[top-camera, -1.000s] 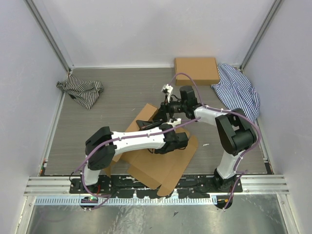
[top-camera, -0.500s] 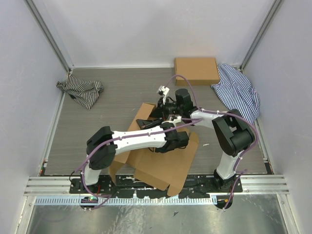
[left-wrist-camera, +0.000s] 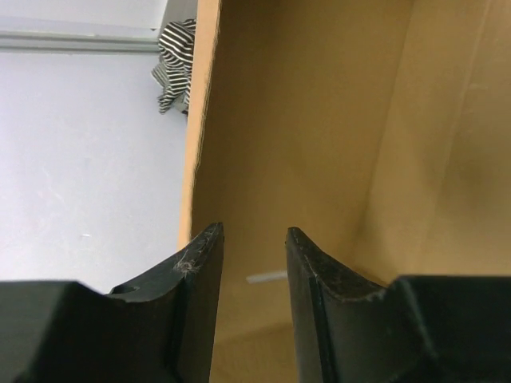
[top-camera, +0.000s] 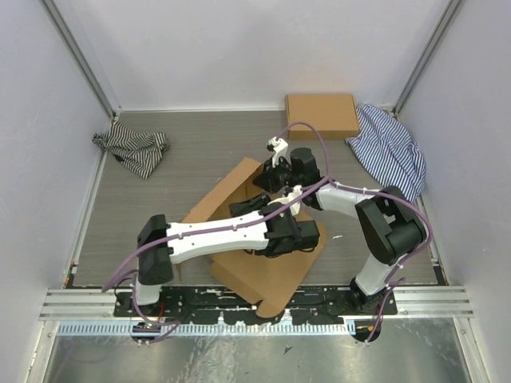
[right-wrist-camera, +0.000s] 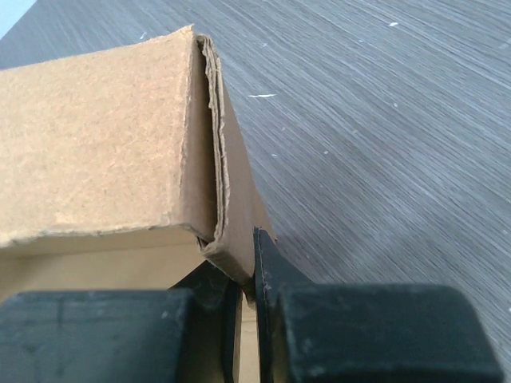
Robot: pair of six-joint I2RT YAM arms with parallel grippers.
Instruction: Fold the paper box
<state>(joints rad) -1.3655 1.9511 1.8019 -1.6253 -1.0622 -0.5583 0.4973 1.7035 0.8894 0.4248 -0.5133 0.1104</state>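
The paper box (top-camera: 267,275) lies half-formed in the middle of the table, with one long wall (top-camera: 227,191) raised toward the far left. My left gripper (top-camera: 279,227) is high above it. In the left wrist view, the left gripper (left-wrist-camera: 254,239) stands open with nothing between its fingers, facing the paper box's brown inner wall (left-wrist-camera: 303,128). My right gripper (top-camera: 267,182) is at the box's far corner. In the right wrist view, the right gripper (right-wrist-camera: 249,267) is shut on the doubled-over edge of the paper box wall (right-wrist-camera: 96,136).
A smaller ready-made brown box (top-camera: 322,115) sits at the back right, beside a blue striped cloth (top-camera: 391,152). A dark striped cloth (top-camera: 132,148) lies at the back left and also shows in the left wrist view (left-wrist-camera: 176,64). Walls enclose the table on three sides.
The right gripper closed on the box's far wall edge. The left gripper let go and opened. The box swung round, and its far-left wall now stands higher.
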